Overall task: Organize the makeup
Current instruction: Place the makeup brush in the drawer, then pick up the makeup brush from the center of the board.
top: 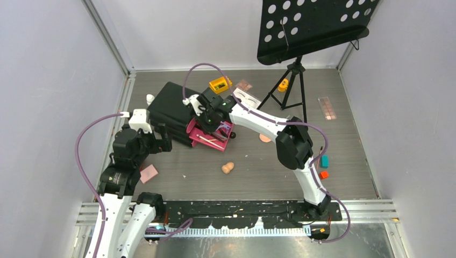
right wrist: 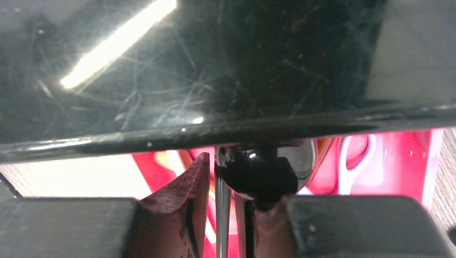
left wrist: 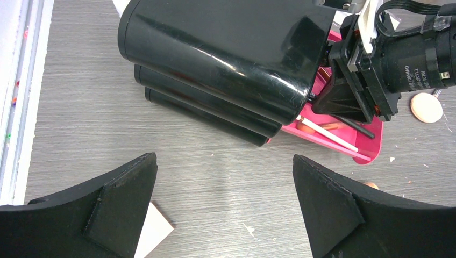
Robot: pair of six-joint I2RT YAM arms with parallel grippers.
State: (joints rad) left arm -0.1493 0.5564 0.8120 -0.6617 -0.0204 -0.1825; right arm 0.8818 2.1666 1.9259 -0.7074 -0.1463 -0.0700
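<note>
The black chest (top: 169, 110) lies on the table with one pink drawer (top: 211, 137) pulled out, a thin white-handled brush (left wrist: 328, 133) lying in it. My right gripper (top: 207, 117) is at the drawer front, its fingers (right wrist: 201, 199) opening around the thin metal stem of the drawer's shiny knob (right wrist: 263, 172). My left gripper (left wrist: 223, 161) is open and empty over bare table, just in front of the chest. Loose makeup lies around: a peach sponge (top: 228, 167), a round peach pad (top: 264, 138), a pink square (top: 148, 173), the white eyebrow card (top: 247, 98) and a white bottle (top: 150, 99).
A black perforated music stand (top: 301, 27) on a tripod (top: 290, 88) stands at the back right. A yellow box (top: 219, 84) and brown palettes (top: 327, 107) lie at the back. Teal (top: 324, 160) and orange (top: 323, 174) blocks lie by the right arm. Walls close in both sides.
</note>
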